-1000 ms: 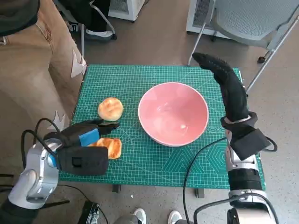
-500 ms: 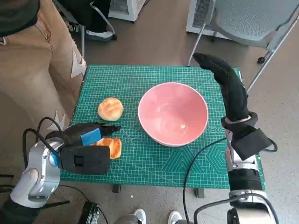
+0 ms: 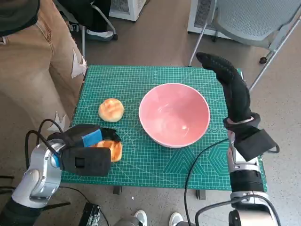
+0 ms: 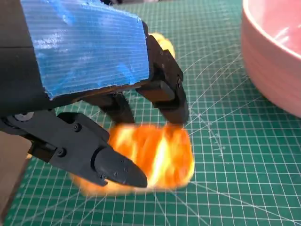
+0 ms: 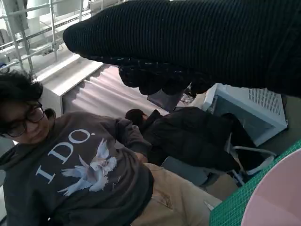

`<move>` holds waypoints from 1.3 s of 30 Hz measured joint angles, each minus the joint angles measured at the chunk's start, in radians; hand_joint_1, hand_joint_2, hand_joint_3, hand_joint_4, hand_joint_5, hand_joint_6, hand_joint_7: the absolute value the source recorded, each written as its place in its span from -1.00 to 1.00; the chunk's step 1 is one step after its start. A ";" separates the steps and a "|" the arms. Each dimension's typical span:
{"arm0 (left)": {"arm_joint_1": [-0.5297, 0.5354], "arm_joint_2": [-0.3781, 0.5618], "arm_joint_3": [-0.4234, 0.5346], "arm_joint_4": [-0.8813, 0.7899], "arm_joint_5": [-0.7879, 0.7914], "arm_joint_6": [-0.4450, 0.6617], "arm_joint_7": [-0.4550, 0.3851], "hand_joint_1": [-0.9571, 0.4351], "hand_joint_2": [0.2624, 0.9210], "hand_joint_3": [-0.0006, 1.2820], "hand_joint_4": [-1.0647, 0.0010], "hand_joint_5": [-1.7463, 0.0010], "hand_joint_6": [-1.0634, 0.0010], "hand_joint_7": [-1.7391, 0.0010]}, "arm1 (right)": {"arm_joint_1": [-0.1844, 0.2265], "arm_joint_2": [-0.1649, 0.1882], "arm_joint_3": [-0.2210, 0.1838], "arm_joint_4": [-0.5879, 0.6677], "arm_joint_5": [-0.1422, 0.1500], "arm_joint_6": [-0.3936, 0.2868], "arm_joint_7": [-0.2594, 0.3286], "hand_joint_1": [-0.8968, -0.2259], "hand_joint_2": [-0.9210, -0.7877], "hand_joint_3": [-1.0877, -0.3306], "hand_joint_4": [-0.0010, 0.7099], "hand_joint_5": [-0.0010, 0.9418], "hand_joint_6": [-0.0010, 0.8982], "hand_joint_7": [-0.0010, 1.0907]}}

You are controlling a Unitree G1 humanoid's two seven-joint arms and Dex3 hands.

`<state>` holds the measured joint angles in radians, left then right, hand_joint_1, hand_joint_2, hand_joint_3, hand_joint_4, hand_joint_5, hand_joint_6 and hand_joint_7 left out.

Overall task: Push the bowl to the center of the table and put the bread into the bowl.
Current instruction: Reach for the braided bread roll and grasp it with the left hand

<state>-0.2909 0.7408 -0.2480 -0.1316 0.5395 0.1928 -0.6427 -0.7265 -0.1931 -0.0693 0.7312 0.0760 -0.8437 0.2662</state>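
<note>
While one pink bowl [image 3: 174,114] sits mid-desk, two bread pieces lie left: a round bun [image 3: 111,109] far, a toast slice [image 3: 111,149] near. The left hand [image 3: 87,141] is spread, ungrasping, over the slice; the right hand [image 3: 225,77] hangs empty, extended. A green cutting mat [image 3: 141,80] covers the desk.

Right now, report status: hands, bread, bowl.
Left hand open over flat toasted bread slice, no grip. Right hand raised beyond pink bowl, holding nothing. Bowl empty. Round bread roll lies apart on the mat.
</note>
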 measured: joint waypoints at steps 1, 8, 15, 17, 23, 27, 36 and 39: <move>0.001 0.000 0.001 0.004 0.000 -0.009 0.006 0.38 0.86 -0.88 -0.49 -0.27 -0.33 -0.19 | 0.000 0.000 -0.001 0.000 0.001 0.000 0.002 -0.43 -1.00 -0.40 -0.58 -0.99 -1.00 -0.20; 0.001 -0.001 0.007 0.017 -0.001 -0.041 0.030 0.38 0.87 -0.87 -0.48 -0.27 -0.29 -0.23 | -0.001 0.000 -0.004 0.002 0.006 0.000 0.014 -0.43 -1.00 -0.40 -0.58 -0.99 -1.00 -0.20; -0.001 -0.005 0.008 0.041 0.002 -0.055 0.048 0.38 0.88 -0.87 -0.47 -0.28 -0.27 -0.23 | -0.002 0.000 -0.009 0.008 0.021 0.000 0.027 -0.42 -1.00 -0.40 -0.58 -0.99 -1.00 -0.20; -0.001 -0.006 0.008 0.042 0.003 -0.056 0.051 0.38 0.88 -0.87 -0.47 -0.28 -0.27 -0.23 | -0.003 0.000 -0.009 0.009 0.026 0.000 0.030 -0.42 -1.00 -0.40 -0.58 -1.00 -1.00 -0.20; -0.006 -0.009 0.007 0.053 0.006 -0.059 0.057 0.38 0.88 -0.87 -0.47 -0.29 -0.27 -0.22 | -0.005 0.000 -0.010 0.009 0.039 0.001 0.040 -0.41 -1.00 -0.38 -0.60 -1.00 -1.00 -0.21; -0.009 -0.010 0.007 0.057 0.008 -0.060 0.057 0.38 0.88 -0.87 -0.47 -0.28 -0.27 -0.23 | -0.006 0.000 -0.010 0.010 0.039 0.001 0.042 -0.41 -1.00 -0.38 -0.60 -1.00 -1.00 -0.21; -0.013 -0.013 0.008 0.057 0.009 -0.060 0.057 0.38 0.88 -0.88 -0.48 -0.24 -0.25 -0.27 | -0.006 0.000 -0.011 0.017 0.039 0.000 0.043 -0.42 -1.00 -0.38 -0.60 -1.00 -1.00 -0.22; -0.013 -0.013 0.009 0.052 0.007 -0.058 0.055 0.38 0.89 -0.88 -0.48 -0.24 -0.24 -0.28 | -0.007 0.000 -0.011 0.020 0.039 -0.001 0.043 -0.42 -1.00 -0.38 -0.60 -1.00 -1.00 -0.22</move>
<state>-0.3043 0.7279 -0.2388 -0.0793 0.5466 0.1345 -0.5877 -0.7336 -0.1929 -0.0804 0.7509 0.1148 -0.8452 0.3093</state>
